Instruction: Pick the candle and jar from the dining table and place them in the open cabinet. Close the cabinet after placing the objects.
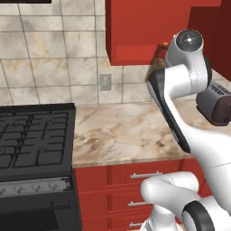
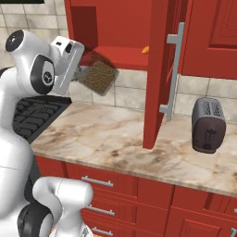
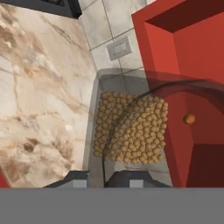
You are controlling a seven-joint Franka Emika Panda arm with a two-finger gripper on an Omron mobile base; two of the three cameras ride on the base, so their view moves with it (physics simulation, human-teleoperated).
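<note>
The jar [image 2: 98, 77], clear glass full of tan grains, hangs tilted in the air just below the bottom shelf edge of the open red cabinet [image 2: 115, 28]. My gripper [image 2: 81, 71] is shut on the jar from the left. In the hand view the jar [image 3: 130, 130] lies straight ahead of my gripper [image 3: 103, 180], with the cabinet [image 3: 192, 52] interior to its right. From the left base view the arm hides most of the jar [image 1: 157, 63]. The cabinet door [image 2: 159, 74] stands swung open with its silver bar handle [image 2: 173, 69]. The dining table is out of view.
A marble counter [image 2: 106, 139] over red drawers [image 2: 120, 185] runs under the cabinet. A dark toaster [image 2: 208, 124] stands on it to the right and a black stove [image 1: 36, 135] on the left. The small orange candle [image 3: 189, 118] sits inside the cabinet. A wall outlet [image 1: 105, 82] is on the tiles.
</note>
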